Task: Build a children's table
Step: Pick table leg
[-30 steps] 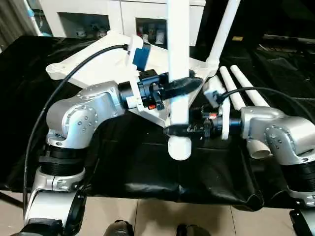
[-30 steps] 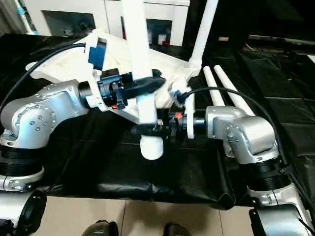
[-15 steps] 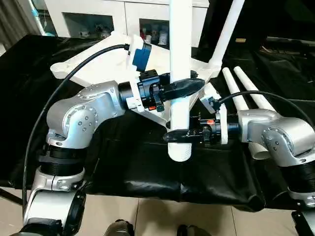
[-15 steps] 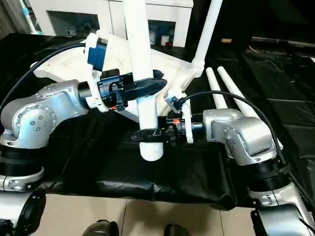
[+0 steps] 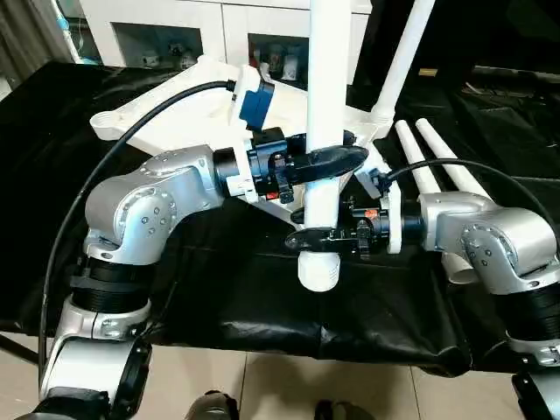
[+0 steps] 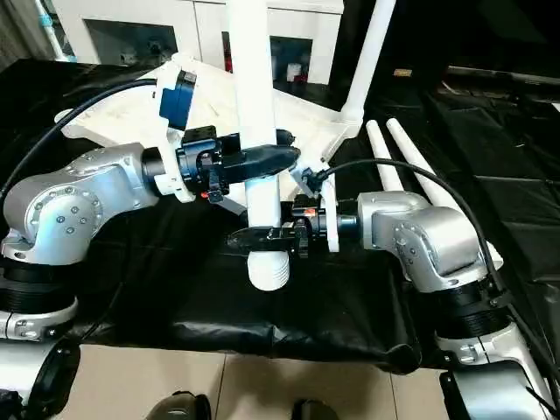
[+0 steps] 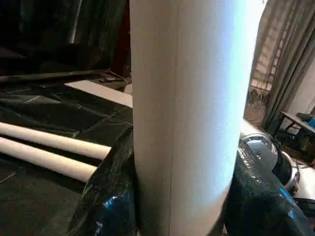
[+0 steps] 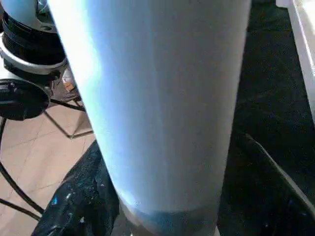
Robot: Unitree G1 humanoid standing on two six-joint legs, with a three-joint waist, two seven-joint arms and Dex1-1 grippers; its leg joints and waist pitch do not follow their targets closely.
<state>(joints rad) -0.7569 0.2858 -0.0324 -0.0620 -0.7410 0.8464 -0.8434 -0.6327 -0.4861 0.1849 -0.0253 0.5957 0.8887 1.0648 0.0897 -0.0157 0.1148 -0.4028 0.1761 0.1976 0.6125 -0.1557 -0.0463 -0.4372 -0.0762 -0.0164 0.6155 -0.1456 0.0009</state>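
The white table top (image 5: 166, 109) lies underside up, tilted, on the black-covered bench. One white leg (image 5: 404, 52) stands in its far corner socket. Two more legs (image 5: 437, 166) lie side by side to the right of the top. I hold a fourth leg (image 5: 325, 79) upright in front of the top, its threaded end (image 5: 319, 271) hanging just above the cloth. My left gripper (image 5: 337, 157) is shut on this leg's middle, a black finger (image 7: 106, 196) on each side. My right gripper (image 5: 317, 236) sits around the same leg just above the threaded end.
A white glass-door cabinet (image 5: 175, 26) stands behind the bench. The black cloth (image 5: 262, 297) hangs over the front edge, with tiled floor (image 5: 280, 385) below. My silver forearms (image 5: 149, 201) flank the held leg on both sides.
The right gripper has slid slightly further across the lower end of the held leg. The left gripper's hold on the leg is unchanged.
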